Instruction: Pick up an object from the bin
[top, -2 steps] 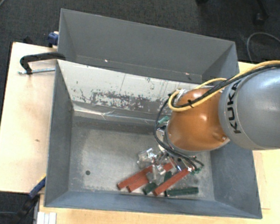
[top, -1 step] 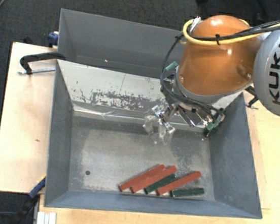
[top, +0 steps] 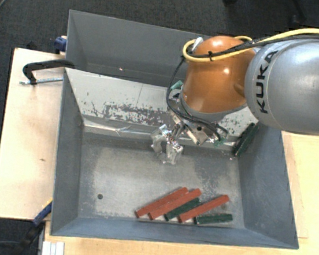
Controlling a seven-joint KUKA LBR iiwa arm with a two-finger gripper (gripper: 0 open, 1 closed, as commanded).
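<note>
camera view: red sticks (top: 162, 202) apart from hand (top: 168, 147)

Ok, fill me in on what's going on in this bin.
A KUKA arm reaches into the grey bin from the right. Its tool hangs low over bare floor near the back wall, and nothing appears to be picked up yet. A small cluster of red and green sticks lies by the front wall, well apart from the tool. One more dark green stick leans against the right wall, close beside the arm.
</note>
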